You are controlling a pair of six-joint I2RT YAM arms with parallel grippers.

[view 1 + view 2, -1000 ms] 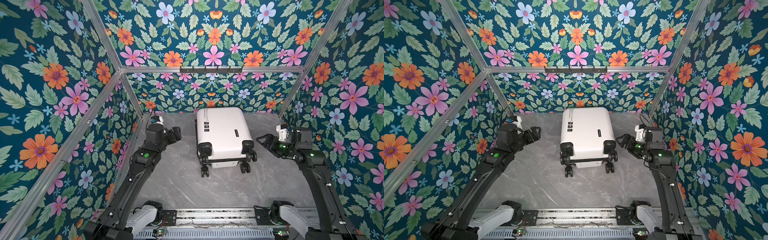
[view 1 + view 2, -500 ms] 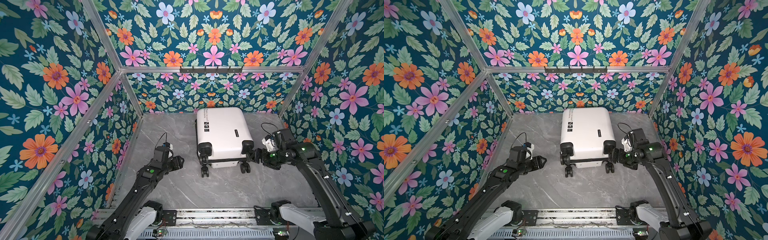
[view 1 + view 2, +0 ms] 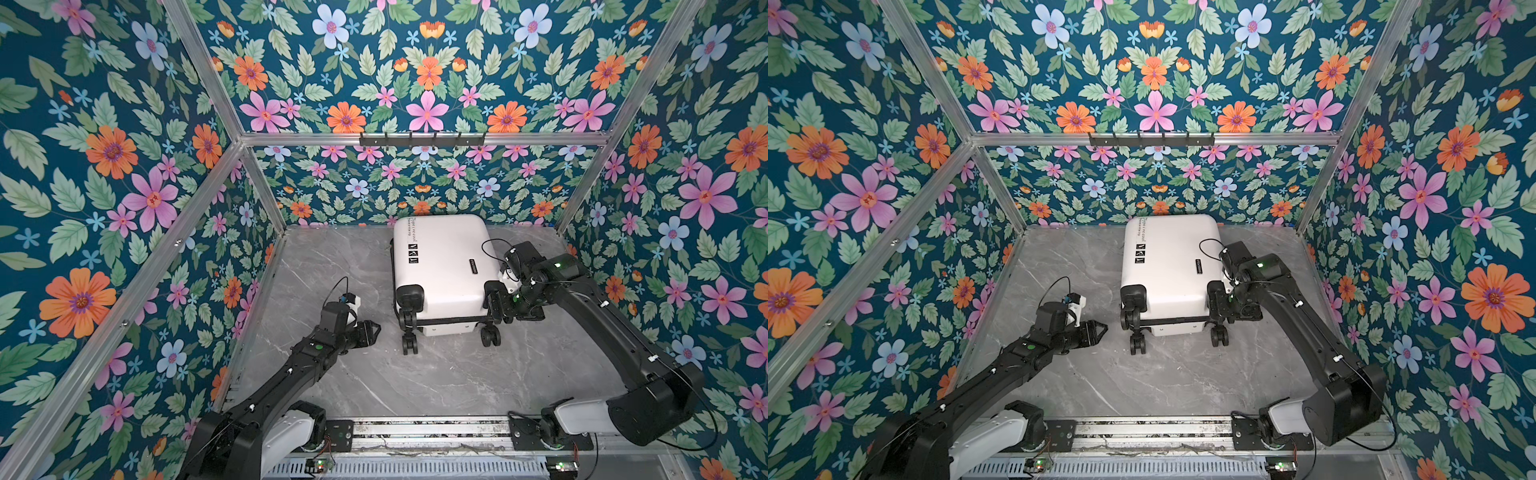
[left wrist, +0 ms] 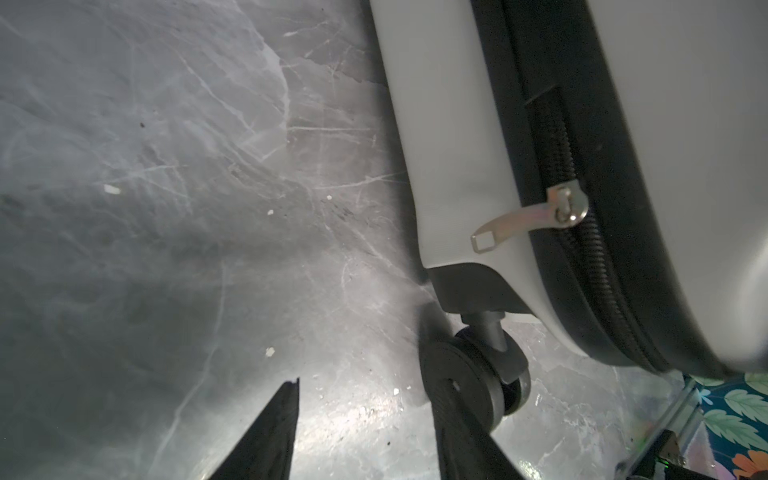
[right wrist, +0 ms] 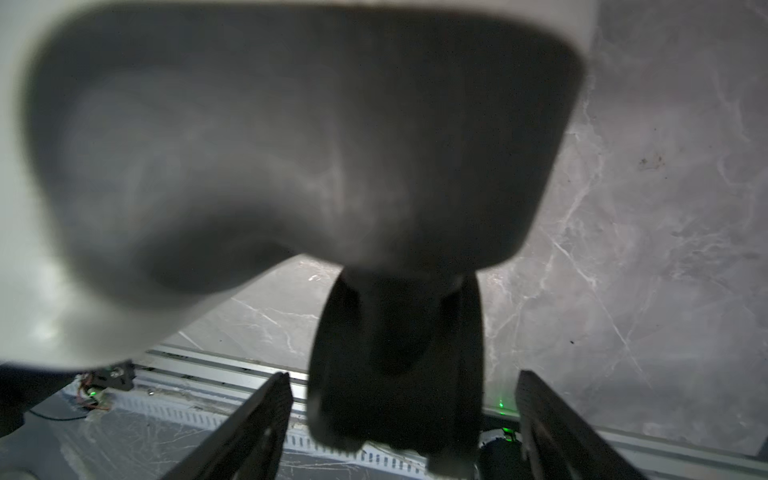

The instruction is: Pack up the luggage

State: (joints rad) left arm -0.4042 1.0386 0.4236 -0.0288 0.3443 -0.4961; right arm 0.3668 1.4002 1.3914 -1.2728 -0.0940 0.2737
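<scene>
The small white hard suitcase with a black zipper band point(image 3: 440, 266) lies flat and shut on the grey marble table point(image 3: 332, 374). It is near the back wall, and its black wheels point to the robot. In the left wrist view a silver zipper pull point(image 4: 528, 218) lies on the band, close to the left corner wheel point(image 4: 469, 382).

The right gripper point(image 3: 498, 306) is right at the near right corner of the suitcase. Its fingers point(image 5: 257, 419) are spread wide, one on each side of the right corner wheel point(image 5: 395, 353), not squeezing it.

The left gripper point(image 3: 373, 332) is low over the table, a little apart from the suitcase. Its fingers are apart and hold nothing.

Flower walls point(image 3: 428, 66) stand all around.
</scene>
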